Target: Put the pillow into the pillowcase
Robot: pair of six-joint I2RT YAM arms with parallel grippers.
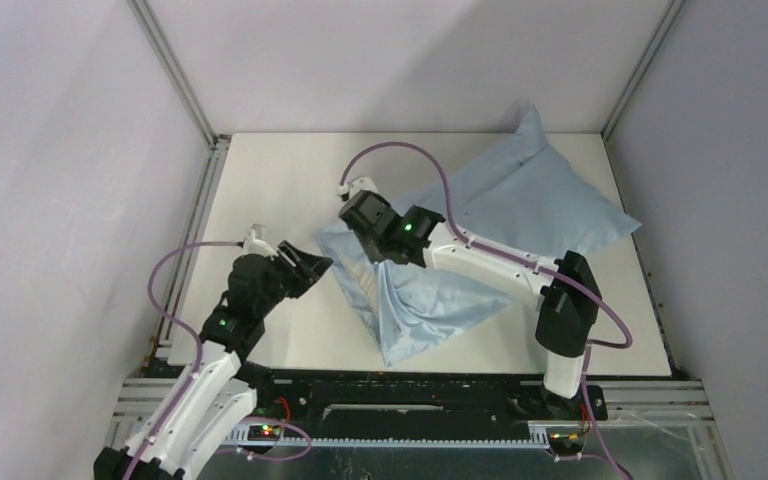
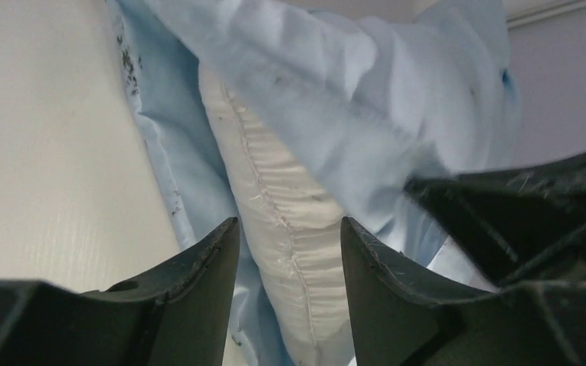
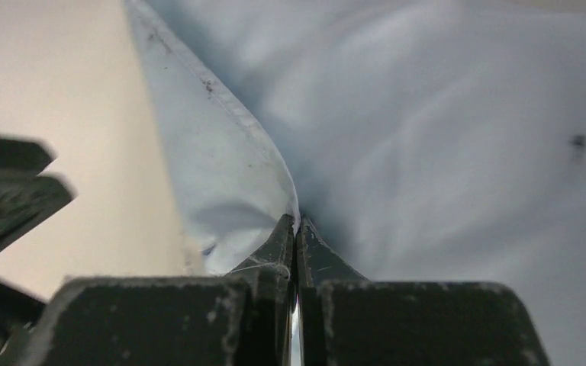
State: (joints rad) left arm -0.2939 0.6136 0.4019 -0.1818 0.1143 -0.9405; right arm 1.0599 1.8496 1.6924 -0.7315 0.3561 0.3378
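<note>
The light blue pillowcase (image 1: 520, 200) lies slantwise across the table, bulging with the pillow inside it. In the left wrist view the pillow (image 2: 290, 206) shows as a white seamed edge poking out of the pillowcase (image 2: 336, 91) mouth. My left gripper (image 2: 290, 221) is open, its fingers still short of that white edge, at the sack's near left corner (image 1: 315, 265). My right gripper (image 1: 358, 243) is shut on the pillowcase's hem and holds it raised above the mouth. In its own view the right gripper (image 3: 297, 225) pinches the blue cloth (image 3: 442, 114).
The white table (image 1: 280, 180) is boxed in by pale walls with metal corner posts (image 1: 175, 75). The pillowcase's far corner reaches the back wall (image 1: 532, 112). Purple cables loop over both arms. The right gripper's dark body (image 2: 519, 221) hangs close beside my left fingers.
</note>
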